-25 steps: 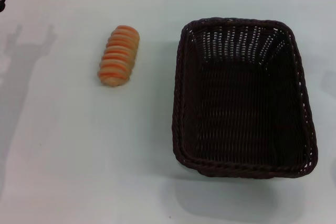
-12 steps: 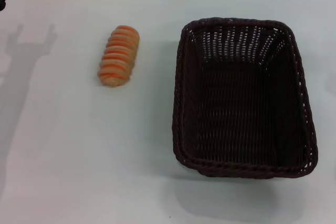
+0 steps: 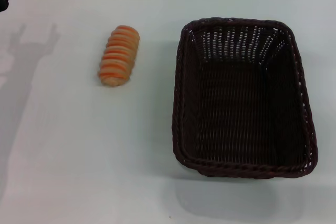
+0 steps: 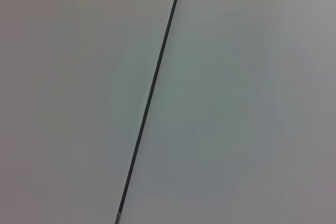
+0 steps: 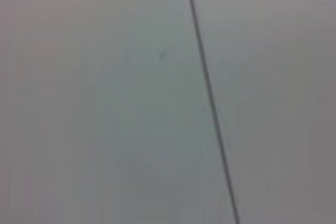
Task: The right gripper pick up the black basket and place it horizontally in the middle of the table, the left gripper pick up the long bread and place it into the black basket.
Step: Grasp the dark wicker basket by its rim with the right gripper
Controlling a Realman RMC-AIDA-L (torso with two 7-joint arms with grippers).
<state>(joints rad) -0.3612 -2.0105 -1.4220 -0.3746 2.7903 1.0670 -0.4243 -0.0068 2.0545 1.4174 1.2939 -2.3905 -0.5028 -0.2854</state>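
— Is there any writing, label, brand or number that can be read anywhere?

— No, none. The wide plain white smooth table (image 3: 79,145) carries no print or mark. The large rectangular dark brown-black woven wicker basket (image 3: 244,98) has no tag or logo on its braided rim or sides. The small elongated golden-tan loaf of long bread (image 3: 119,55) with orange ridges bears no wrapper or sticker.

— And the two wrist views?

— Each shows only a plain pale grey surface crossed by one thin dark seam line (image 4: 152,95) (image 5: 210,98); no letters, digits or signs on either.
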